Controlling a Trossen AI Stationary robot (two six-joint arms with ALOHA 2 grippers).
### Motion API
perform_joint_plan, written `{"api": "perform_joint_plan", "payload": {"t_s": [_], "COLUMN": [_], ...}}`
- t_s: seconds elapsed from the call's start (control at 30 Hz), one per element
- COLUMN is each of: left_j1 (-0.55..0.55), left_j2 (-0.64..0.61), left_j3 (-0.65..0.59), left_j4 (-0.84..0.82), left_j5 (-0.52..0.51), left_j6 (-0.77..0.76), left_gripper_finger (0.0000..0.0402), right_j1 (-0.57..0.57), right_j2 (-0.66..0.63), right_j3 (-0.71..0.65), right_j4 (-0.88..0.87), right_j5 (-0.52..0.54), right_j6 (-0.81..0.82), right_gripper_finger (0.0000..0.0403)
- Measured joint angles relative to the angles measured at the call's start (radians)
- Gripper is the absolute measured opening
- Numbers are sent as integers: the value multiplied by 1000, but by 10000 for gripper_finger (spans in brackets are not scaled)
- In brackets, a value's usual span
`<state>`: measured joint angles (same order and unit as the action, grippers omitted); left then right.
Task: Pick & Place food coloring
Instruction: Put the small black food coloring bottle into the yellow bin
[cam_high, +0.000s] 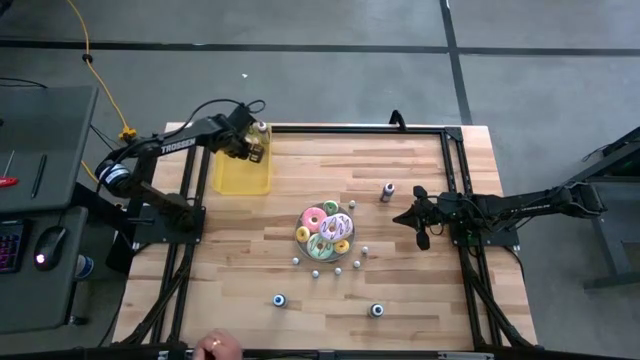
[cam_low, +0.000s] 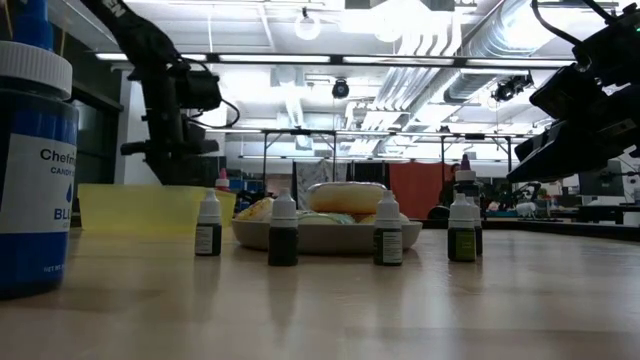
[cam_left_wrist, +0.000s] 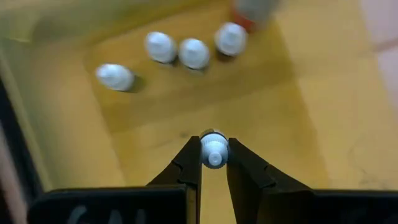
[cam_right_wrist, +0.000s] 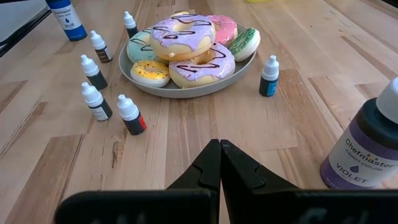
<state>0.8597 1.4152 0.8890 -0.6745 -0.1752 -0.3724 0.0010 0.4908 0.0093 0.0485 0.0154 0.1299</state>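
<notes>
The left gripper (cam_left_wrist: 214, 163) hangs above the yellow bin (cam_high: 243, 175) at the far left side of the table (cam_high: 420, 300), and its fingers are closed on one small food coloring bottle (cam_left_wrist: 214, 149). Five other bottles (cam_left_wrist: 194, 53) already lie inside the bin. More bottles (cam_right_wrist: 130, 114) stand around the plate of doughnuts (cam_right_wrist: 186, 87). The right gripper (cam_right_wrist: 219, 163) waits near the right edge, fingers closed and holding nothing.

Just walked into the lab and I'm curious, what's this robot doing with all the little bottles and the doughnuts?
The robot is sorting food coloring. Its left gripper hangs over the yellow bin, fingers shut on a small white-capped bottle; five bottles already sit inside. More small bottles stand on the wooden table around the plate of doughnuts, with a larger violet bottle nearby. The right gripper waits, shut and empty, beside the plate.
</notes>
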Motion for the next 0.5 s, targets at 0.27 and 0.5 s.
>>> {"api": "perform_joint_plan", "payload": {"t_s": [0.27,0.5], "left_j1": [85,113], "left_j2": [2,24], "left_j3": [0,0], "left_j4": [-2,3], "left_j5": [-81,-83], "left_j6": [-26,-46], "left_gripper_finger": [41,50], "right_j1": [0,0], "right_j2": [0,0], "right_j3": [0,0], "right_j4": [0,0], "right_j5": [0,0], "right_j6": [0,0], "right_gripper_finger": [0,0]}}
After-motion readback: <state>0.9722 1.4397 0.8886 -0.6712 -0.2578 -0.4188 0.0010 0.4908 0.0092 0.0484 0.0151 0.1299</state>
